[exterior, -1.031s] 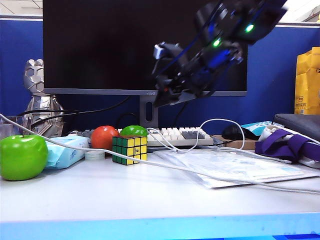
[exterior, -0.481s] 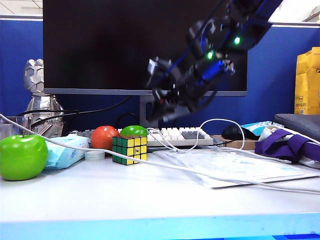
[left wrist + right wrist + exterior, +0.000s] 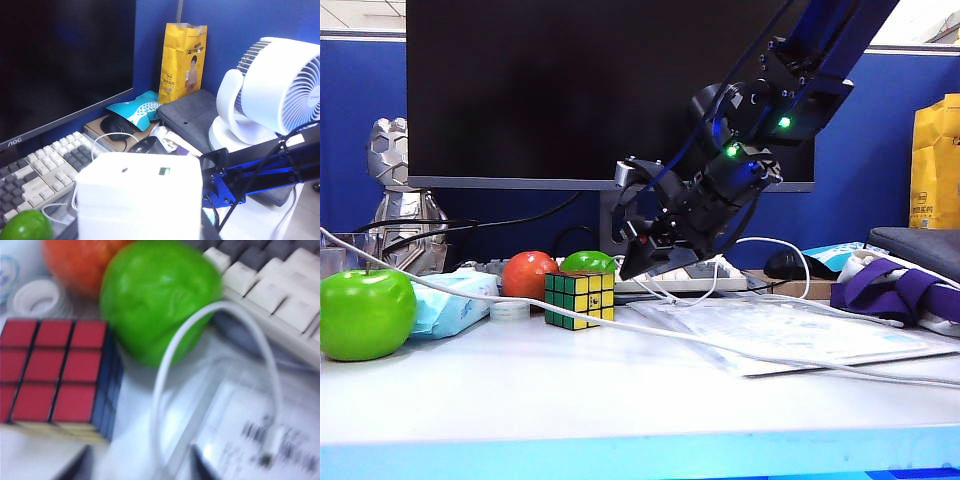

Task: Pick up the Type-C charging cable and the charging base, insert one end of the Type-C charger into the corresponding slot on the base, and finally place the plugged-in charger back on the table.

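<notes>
My left pincer, itself hidden from every view, carried the charging base (image 3: 140, 197), a glossy, rounded white block filling the near part of its wrist view; how wide it stood I could not tell. My right pincer (image 3: 638, 262) hung low over the pale surface (image 3: 620, 400) just right of the puzzle cube (image 3: 579, 298), its dark fingertips (image 3: 75, 467) spread apart and gripping nothing. Between them arched the Type-C charging cable (image 3: 165, 370), thin, smooth and white, its plug (image 3: 272, 442) blurred over a clear plastic sleeve. Beyond lay a waxy green fruit (image 3: 160, 300) and a keyboard (image 3: 270, 295), cut off.
</notes>
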You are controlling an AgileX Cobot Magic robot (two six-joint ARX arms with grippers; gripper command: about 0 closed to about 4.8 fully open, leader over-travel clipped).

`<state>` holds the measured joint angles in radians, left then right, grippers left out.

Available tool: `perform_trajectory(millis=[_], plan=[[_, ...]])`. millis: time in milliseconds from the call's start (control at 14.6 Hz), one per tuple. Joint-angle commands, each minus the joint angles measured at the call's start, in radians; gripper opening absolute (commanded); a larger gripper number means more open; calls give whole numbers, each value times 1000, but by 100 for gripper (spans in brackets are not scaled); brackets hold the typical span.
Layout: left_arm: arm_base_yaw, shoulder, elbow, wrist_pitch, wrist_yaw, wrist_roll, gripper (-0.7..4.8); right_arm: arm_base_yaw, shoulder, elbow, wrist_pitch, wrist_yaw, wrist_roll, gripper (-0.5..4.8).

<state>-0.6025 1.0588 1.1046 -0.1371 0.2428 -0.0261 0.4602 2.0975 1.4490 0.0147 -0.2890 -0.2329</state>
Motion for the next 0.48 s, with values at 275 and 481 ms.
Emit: perform_trajectory(millis=[275, 481], plan=[[0, -8, 5, 33, 5, -9, -5, 1, -2, 5, 51, 37, 4, -2], [0, -8, 5, 33, 5, -9, -5, 1, -16, 5, 35, 35, 4, -2]])
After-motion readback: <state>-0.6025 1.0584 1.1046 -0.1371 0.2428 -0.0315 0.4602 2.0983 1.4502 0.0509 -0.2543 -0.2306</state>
